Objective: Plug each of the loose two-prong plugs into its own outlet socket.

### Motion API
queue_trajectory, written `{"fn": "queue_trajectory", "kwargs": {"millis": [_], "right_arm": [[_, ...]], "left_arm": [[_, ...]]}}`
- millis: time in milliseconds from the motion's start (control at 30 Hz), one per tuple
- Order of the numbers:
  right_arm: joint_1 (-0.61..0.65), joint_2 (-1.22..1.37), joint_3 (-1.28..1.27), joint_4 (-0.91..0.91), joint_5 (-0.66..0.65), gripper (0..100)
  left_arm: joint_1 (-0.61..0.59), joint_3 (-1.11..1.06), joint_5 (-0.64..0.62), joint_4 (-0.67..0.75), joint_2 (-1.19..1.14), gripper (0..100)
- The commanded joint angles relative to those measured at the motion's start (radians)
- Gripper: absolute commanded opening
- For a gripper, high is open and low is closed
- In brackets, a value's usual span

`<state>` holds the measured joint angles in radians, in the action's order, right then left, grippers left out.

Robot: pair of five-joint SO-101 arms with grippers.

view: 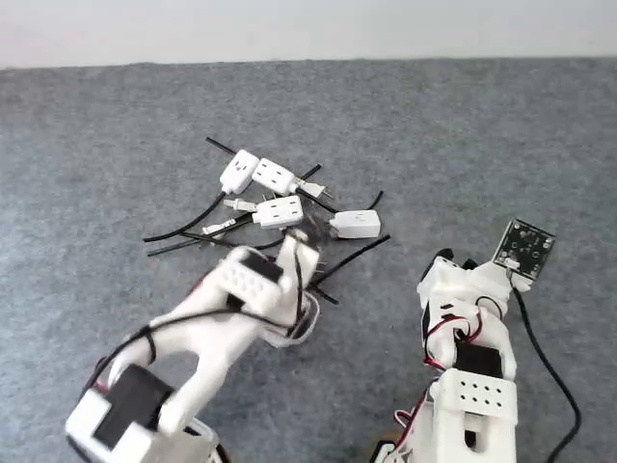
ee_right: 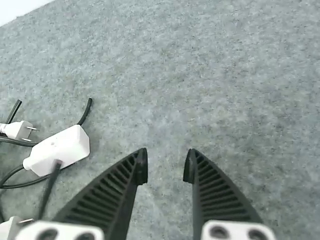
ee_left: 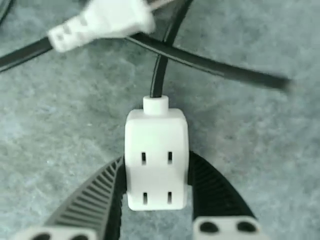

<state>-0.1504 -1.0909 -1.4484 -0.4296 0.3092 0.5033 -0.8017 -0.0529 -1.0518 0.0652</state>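
While the left tool (ee_left: pixel 156 161) clamps a white outlet socket (ee_left: pixel 156 135) by both sides on the grey table (ee_left: pixel 265 160), a loose two-prong plug (ee_left: pixel 102 22) lies just beyond it among black cords (ee_left: pixel 215 67), right tool (ee_right: pixel 165 167) part-open, holding nothing, above the table.

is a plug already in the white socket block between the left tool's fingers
No, both slot pairs are empty on the white plastic socket block between the fingers of the left tool.
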Motion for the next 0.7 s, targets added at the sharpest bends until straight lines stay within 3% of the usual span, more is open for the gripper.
{"fn": "queue_trajectory", "kwargs": {"millis": [0,100,333,667], "right_arm": [[0.015,-0.021,0.028,0.019,-0.012,14.4],[0.018,-0.022,0.025,0.019,-0.040,14.4],[0.041,-0.021,0.020,0.019,-0.044,14.4],[0.050,-0.021,0.014,0.019,-0.046,14.4]], "left_arm": [[0.110,-0.177,-0.014,0.097,0.255,1],[0.075,-0.294,-0.069,0.150,0.503,1],[-0.233,-0.456,-0.262,0.196,0.916,1],[-0.269,-0.527,-0.396,0.216,1.026,1]]}}
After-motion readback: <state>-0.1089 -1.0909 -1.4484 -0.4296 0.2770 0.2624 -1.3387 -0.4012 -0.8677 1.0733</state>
